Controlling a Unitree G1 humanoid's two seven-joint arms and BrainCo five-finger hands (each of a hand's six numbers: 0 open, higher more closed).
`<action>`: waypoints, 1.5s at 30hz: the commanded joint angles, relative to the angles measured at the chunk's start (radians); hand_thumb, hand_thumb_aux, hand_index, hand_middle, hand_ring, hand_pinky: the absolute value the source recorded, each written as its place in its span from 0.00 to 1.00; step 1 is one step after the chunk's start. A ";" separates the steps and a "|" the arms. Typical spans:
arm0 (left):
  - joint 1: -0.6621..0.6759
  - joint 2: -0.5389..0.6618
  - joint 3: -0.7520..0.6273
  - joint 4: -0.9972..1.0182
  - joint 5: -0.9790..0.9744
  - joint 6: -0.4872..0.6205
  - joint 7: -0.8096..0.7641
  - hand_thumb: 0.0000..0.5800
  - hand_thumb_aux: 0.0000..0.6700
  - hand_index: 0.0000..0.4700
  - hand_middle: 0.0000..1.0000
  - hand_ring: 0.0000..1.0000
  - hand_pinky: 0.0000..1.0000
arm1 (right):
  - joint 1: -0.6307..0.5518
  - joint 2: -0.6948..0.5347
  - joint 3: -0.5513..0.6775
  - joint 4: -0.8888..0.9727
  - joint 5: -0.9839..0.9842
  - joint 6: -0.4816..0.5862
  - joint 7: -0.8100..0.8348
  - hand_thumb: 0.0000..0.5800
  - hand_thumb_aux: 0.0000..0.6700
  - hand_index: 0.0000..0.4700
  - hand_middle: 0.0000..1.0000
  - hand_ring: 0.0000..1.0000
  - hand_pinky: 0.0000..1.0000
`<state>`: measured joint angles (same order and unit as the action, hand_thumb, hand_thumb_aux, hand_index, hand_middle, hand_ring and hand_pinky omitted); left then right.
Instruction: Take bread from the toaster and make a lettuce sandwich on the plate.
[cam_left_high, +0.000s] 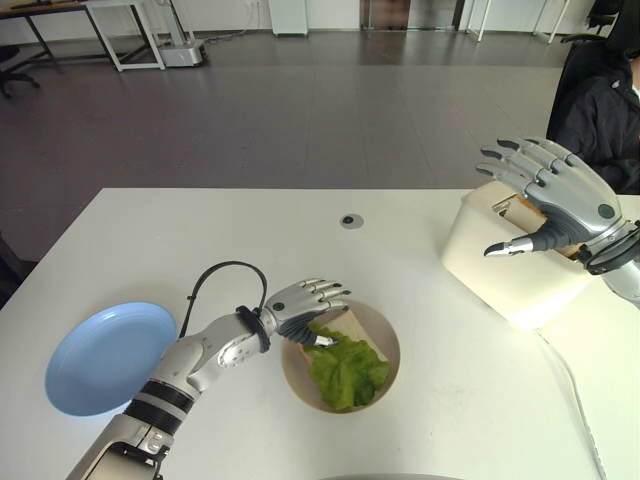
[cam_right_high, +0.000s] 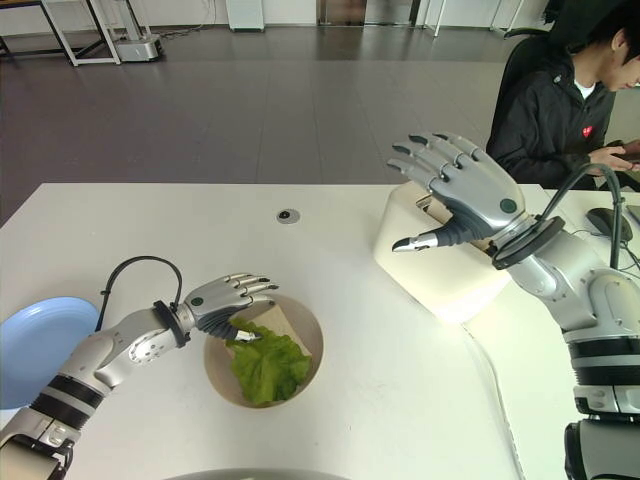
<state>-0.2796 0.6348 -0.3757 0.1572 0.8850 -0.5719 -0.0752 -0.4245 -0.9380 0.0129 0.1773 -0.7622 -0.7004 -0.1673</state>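
Observation:
A tan plate (cam_left_high: 386, 335) lies at the table's front centre with a slice of bread (cam_left_high: 361, 325) on it and a green lettuce leaf (cam_left_high: 345, 372) on the bread. My left hand (cam_left_high: 303, 304) hovers over the plate's left side, fingers extended, thumb touching the lettuce. The white toaster (cam_left_high: 505, 262) stands at the right, a slice of bread (cam_left_high: 523, 210) poking from its slot. My right hand (cam_left_high: 550, 188) is spread open just above the toaster's top, holding nothing.
A blue plate (cam_left_high: 108, 357) lies at the front left. A small round grommet (cam_left_high: 351, 221) sits near the table's back edge. The toaster's cable (cam_left_high: 570, 385) runs down the right side toward the front edge.

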 joint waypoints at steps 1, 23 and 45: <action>-0.033 -0.018 -0.008 0.009 0.029 -0.004 0.065 0.61 0.38 0.38 0.00 0.00 0.00 | 0.007 0.012 0.018 0.001 0.012 -0.008 0.019 0.00 0.00 0.00 0.00 0.00 0.00; 0.110 -0.053 0.258 0.075 -0.846 -0.212 -0.061 0.00 0.00 0.00 0.00 0.00 0.00 | 0.144 -0.115 -0.052 0.154 0.153 0.287 0.372 1.00 0.93 0.93 0.00 0.00 0.00; 0.107 -0.100 0.352 0.105 -0.783 -0.239 -0.127 0.00 0.00 0.00 0.00 0.00 0.00 | 0.050 -0.074 -0.183 0.062 0.486 0.365 0.457 1.00 1.00 1.00 0.00 0.00 0.00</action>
<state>-0.1656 0.5280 -0.0421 0.2697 0.0968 -0.8161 -0.1923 -0.3363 -0.9984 -0.1194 0.2728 -0.3639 -0.3391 0.2402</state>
